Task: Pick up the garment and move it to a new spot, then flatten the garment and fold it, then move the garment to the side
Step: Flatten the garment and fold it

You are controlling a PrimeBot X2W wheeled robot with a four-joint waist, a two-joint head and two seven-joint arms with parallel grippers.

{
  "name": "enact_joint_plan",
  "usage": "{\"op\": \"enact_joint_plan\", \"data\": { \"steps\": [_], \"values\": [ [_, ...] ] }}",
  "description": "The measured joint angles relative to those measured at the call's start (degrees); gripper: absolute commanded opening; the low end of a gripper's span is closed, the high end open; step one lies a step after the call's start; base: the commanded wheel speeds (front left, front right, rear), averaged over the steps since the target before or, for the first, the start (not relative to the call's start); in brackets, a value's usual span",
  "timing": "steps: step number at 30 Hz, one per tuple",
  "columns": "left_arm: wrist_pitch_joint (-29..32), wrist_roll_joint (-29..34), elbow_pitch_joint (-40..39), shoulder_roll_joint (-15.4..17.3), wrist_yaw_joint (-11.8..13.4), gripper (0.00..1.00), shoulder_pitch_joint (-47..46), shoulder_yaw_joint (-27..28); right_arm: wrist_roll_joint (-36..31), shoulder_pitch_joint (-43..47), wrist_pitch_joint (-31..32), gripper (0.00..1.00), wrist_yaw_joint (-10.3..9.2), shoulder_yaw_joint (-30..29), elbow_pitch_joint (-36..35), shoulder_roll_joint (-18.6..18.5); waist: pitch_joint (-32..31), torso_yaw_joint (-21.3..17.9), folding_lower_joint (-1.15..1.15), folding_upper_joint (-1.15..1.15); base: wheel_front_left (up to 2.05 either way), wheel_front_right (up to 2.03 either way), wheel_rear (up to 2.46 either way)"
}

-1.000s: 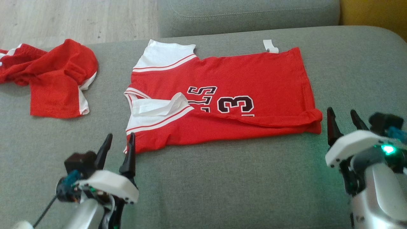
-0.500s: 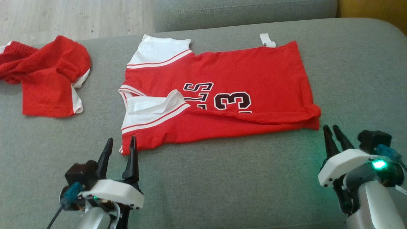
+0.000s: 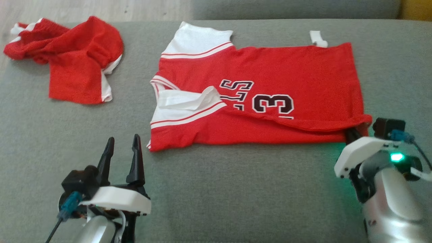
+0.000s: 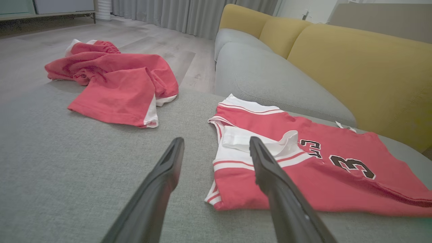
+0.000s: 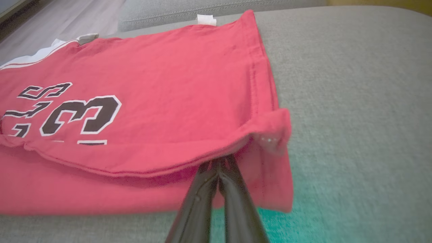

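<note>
The garment point(image 3: 270, 74) is a red jersey with white sleeves and a black "3", lying folded along its near edge on the grey cushion point(image 3: 236, 189). My right gripper point(image 3: 351, 132) is shut, its fingers pushed in under the folded flap at the jersey's near right corner. In the right wrist view the two fingers point(image 5: 202, 195) lie pressed together on the lower layer of the garment point(image 5: 168, 84), tips hidden beneath the flap. My left gripper point(image 3: 122, 139) stands open just short of the jersey's near left corner, nothing between its fingers point(image 4: 270, 175); the garment point(image 4: 337, 189) lies to its right.
Crumpled red shorts with white trim point(image 3: 77, 64) lie at the cushion's far left, also seen as the red shorts point(image 4: 118, 87). A yellow sofa back point(image 4: 354, 67) rises behind the cushion. Wooden floor point(image 3: 84, 8) lies beyond the far edge.
The head camera has shifted. My right gripper has shut and slid forward under the folded flap at the jersey's near right corner. The left gripper stays open in place.
</note>
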Motion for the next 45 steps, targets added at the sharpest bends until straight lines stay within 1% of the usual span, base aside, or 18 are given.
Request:
{"op": "enact_joint_plan", "data": {
  "steps": [7, 10, 16, 17, 18, 20, 21, 22, 27, 31, 34, 37, 41, 45],
  "values": [
    [0.0, 0.0, -0.7, 0.1, 0.1, 1.00, 0.0, 0.4, -4.0, -8.4, -1.5, 0.00, 0.00, -4.5, 7.4, -0.4, 1.9, 2.7, 0.01, 0.00, 0.00, 0.00, 0.00],
    [0.0, 0.0, -0.7, 0.1, 0.0, 1.00, 0.0, 0.4, -5.9, -11.4, -2.0, 0.00, 0.00, -5.8, 10.7, -1.4, 2.5, 3.3, 0.00, 0.00, 0.00, 0.00, 0.00],
    [-0.6, 0.0, -0.5, 0.1, 0.5, 1.00, 0.0, 0.5, -7.3, -13.9, -5.7, 0.00, 0.00, -7.7, 13.9, -1.8, 2.7, 2.6, 0.01, 0.00, 0.00, 0.00, 0.00],
    [-0.6, 0.0, -0.5, 0.1, 0.5, 1.00, 0.0, 0.5, -7.4, -14.0, -6.6, 0.02, 0.00, -8.0, 14.0, -1.8, 2.6, 2.4, 0.00, 0.00, 0.00, 0.00, 0.00],
    [-0.6, 0.0, -0.4, 0.1, 0.5, 1.00, 0.0, 0.6, -7.4, -14.0, -7.5, 0.24, 0.00, -8.3, 14.0, -1.8, 2.4, 2.1, 0.00, 0.00, 0.00, 0.00, 0.00],
    [-0.7, -0.1, -0.3, 0.1, 0.5, 1.00, 0.0, 0.7, -7.4, -13.9, -9.0, 0.49, 0.00, -8.4, 14.1, -1.8, 1.9, 1.5, 0.00, 0.00, 0.00, 0.00, 0.00],
    [-0.9, -0.1, -0.1, 0.1, 0.5, 1.00, 0.0, 0.7, -7.4, -13.9, -9.9, 0.76, 0.00, -8.3, 14.0, -1.8, 1.6, 1.1, 0.00, 0.00, 0.00, 0.00, 0.00],
    [-1.1, -0.1, 0.0, 0.1, 0.5, 1.00, 0.0, 0.7, -7.4, -13.9, -10.7, 1.00, 0.00, -8.2, 14.0, -1.7, 1.3, 0.7, 0.00, 0.00, 0.00, 0.00, 0.00],
    [-1.1, -0.8, 1.1, 0.1, 0.5, 1.00, 0.0, 0.7, -6.1, -12.8, -13.6, 1.00, 0.00, -6.8, 11.5, -1.4, -0.3, -1.3, 0.00, 0.00, 0.00, 0.00, 0.00],
    [-1.0, -1.7, 3.3, 0.0, 0.5, 1.00, 0.1, 0.8, -4.1, -9.4, -14.3, 1.00, 0.00, -5.2, 8.3, -1.2, -1.3, -3.1, -0.01, 0.00, 0.00, 0.00, 0.00],
    [0.0, -2.3, 5.6, -0.2, 0.4, 1.00, 0.2, 0.7, -2.8, -6.2, -14.3, 1.00, 0.00, -3.8, 5.6, -0.9, -1.6, -4.4, -0.01, 0.00, 0.00, 0.00, 0.00],
    [1.0, -3.3, 8.1, -0.4, 0.3, 1.00, 0.2, 0.7, 0.2, -3.6, -14.1, 1.00, 0.00, -1.4, 2.8, -0.8, -1.3, -5.4, -0.01, 0.00, 0.00, 0.00, 0.00],
    [2.0, -4.6, 11.8, -0.9, -0.6, 1.00, -0.1, 0.7, 2.5, -1.5, -12.7, 1.00, 0.00, 0.9, 0.1, -0.5, -0.3, -6.5, 0.00, 0.00, 0.00, 0.00, 0.00],
    [2.5, -5.7, 15.5, -1.6, -1.6, 1.00, -1.4, 0.8, 3.7, -0.5, -11.4, 1.00, 0.00, 2.6, -1.2, -0.4, 1.1, -7.3, 0.00, 0.00, 0.00, 0.00, 0.00]
  ]
}}
